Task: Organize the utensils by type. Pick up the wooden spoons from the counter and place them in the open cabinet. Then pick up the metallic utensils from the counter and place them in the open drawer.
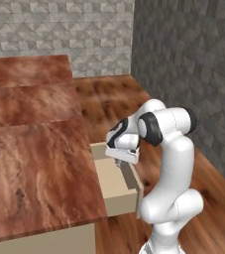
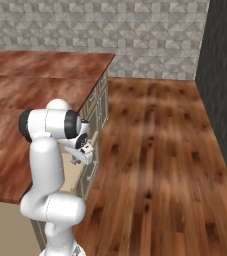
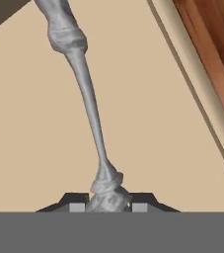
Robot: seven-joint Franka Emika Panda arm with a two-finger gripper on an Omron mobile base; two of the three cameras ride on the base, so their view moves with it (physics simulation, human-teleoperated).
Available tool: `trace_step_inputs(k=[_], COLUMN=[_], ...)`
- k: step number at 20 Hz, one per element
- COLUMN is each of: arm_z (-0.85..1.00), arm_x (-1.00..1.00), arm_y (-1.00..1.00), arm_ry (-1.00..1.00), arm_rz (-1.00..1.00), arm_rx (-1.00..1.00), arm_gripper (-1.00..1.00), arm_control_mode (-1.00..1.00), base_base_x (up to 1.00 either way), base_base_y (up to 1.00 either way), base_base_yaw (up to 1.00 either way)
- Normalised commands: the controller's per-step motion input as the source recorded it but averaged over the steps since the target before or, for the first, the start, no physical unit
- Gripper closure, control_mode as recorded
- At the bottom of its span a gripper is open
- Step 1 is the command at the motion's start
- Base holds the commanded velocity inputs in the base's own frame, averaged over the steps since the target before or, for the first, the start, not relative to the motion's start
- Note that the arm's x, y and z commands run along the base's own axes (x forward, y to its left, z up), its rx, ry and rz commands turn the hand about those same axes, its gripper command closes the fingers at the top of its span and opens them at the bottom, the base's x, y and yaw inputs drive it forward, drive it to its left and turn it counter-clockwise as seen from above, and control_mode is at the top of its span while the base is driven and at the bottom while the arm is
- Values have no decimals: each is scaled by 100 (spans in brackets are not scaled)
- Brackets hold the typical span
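Fingers (image 3: 108,205) pinch the slim, stiff, slippery metal utensil (image 3: 86,94) by its handle end above the open drawer (image 3: 148,123).

A white robot arm (image 2: 47,165) bends over the edge of a reddish-brown wooden counter (image 2: 30,95), its claw (image 2: 83,152) pointing down just beside the cream cabinet fronts (image 2: 96,107). Directly beneath the claw, a pale beige drawer (image 2: 74,177) stands pulled out from under the counter. Whether the claw grips anything cannot be made out from this side. A glossy wood floor (image 2: 155,160) stretches away to the claw's right, with a grey patterned wall (image 2: 110,25) beyond.
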Motion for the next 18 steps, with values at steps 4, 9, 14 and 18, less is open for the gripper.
trace_step_inputs(k=[4, 9, 14, 18], arm_z=[-74, -78, -81, -67], arm_x=[0, 0, 0, 1], arm_y=[-60, -67, -73, -79], arm_ry=[8, 12, 12, 10], arm_rz=[0, 0, 0, 0], arm_rx=[-1, 0, -2, -2], arm_gripper=[100, 100, 100, 100], arm_control_mode=[-100, -100, -100, -100], base_base_x=[0, 0, 0, 0], base_base_y=[0, 0, 0, 0], base_base_yaw=[0, 0, 0, 0])
